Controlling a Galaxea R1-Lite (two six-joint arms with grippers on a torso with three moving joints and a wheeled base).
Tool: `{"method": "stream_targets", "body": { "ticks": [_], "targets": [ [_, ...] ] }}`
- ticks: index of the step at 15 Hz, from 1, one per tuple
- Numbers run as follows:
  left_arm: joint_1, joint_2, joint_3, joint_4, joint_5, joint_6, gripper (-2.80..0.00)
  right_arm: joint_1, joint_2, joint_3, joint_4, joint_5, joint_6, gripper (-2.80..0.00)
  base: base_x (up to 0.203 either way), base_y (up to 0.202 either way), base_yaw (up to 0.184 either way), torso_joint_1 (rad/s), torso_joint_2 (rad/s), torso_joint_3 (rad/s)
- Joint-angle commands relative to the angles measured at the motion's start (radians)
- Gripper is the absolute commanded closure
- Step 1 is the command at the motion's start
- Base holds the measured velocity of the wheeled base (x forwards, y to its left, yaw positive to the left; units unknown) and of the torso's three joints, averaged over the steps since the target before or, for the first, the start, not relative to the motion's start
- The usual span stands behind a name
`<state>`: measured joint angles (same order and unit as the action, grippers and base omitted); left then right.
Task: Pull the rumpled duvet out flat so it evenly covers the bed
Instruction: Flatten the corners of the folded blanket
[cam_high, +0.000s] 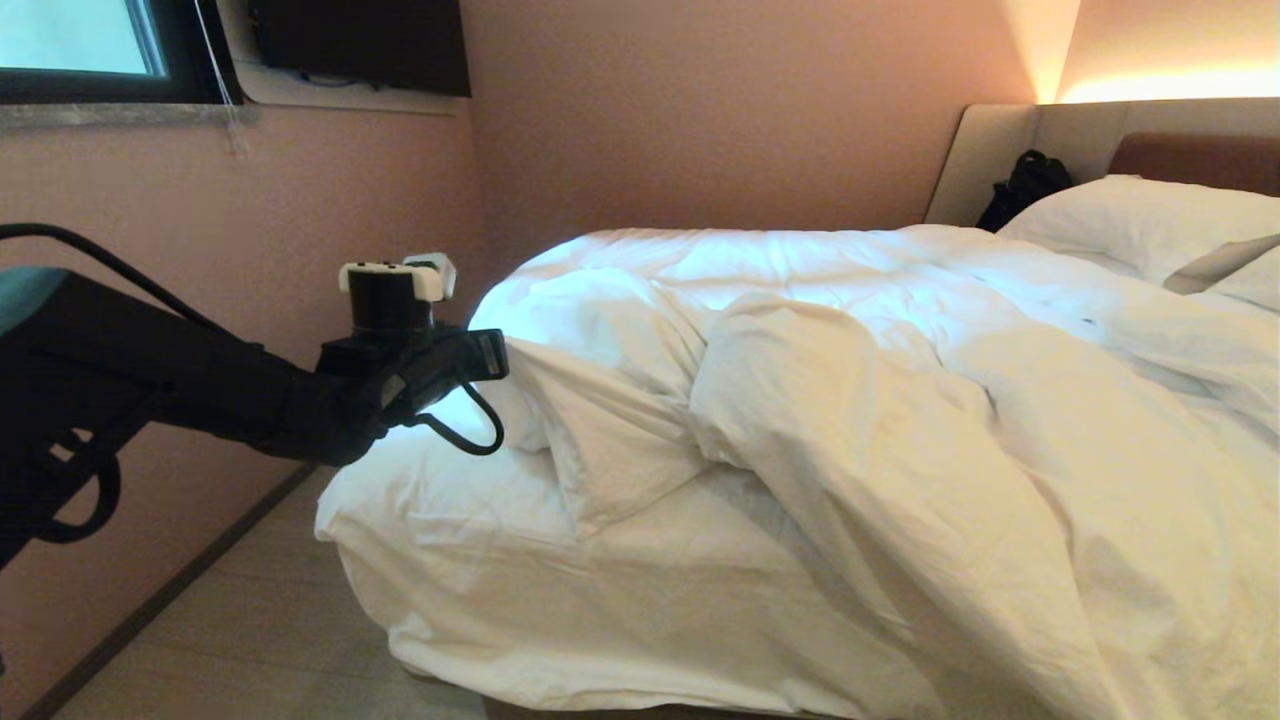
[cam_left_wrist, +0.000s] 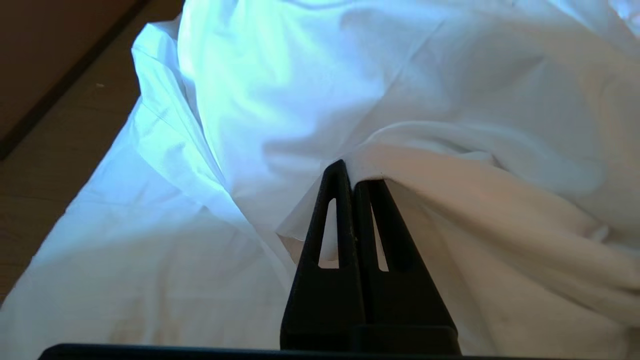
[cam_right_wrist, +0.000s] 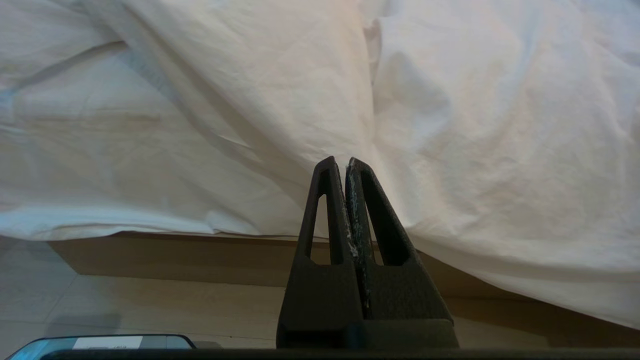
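The white duvet lies rumpled on the bed, heaped in thick folds toward the right, with its near-left corner folded back. My left gripper reaches in from the left at that corner. In the left wrist view it is shut on a fold of the duvet, and the cloth drapes over one fingertip. My right gripper is outside the head view. It is shut on nothing, low beside the bed, pointing at the duvet hanging over the tan wooden base.
Two pillows lie at the brown headboard, with a black bag beside them. A pink wall stands close on the left, leaving a narrow strip of floor along the bed. A dark screen hangs high on the wall.
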<state>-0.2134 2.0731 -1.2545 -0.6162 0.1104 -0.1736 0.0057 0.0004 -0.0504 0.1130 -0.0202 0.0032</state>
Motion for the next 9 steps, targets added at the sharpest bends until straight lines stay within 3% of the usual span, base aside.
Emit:
{"method": "stream_targets", "body": {
  "ticks": [1, 4, 9],
  "targets": [
    [0.009, -0.011, -0.002, -0.004, 0.001, -0.001, 0.00, 0.000, 0.000, 0.000, 0.001, 0.000, 0.000, 0.00, 0.000, 0.000, 0.000, 0.000, 0.00, 0.000],
    [0.032, -0.053, 0.000, -0.004, 0.002, -0.001, 0.00, 0.000, 0.000, 0.000, 0.001, 0.000, 0.000, 0.00, 0.000, 0.000, 0.000, 0.000, 0.00, 0.000],
    [0.149, -0.073, -0.046, 0.008, -0.006, -0.004, 0.00, 0.000, 0.000, 0.000, 0.001, 0.000, 0.000, 0.00, 0.000, 0.000, 0.000, 0.000, 0.00, 0.000]
  ]
}}
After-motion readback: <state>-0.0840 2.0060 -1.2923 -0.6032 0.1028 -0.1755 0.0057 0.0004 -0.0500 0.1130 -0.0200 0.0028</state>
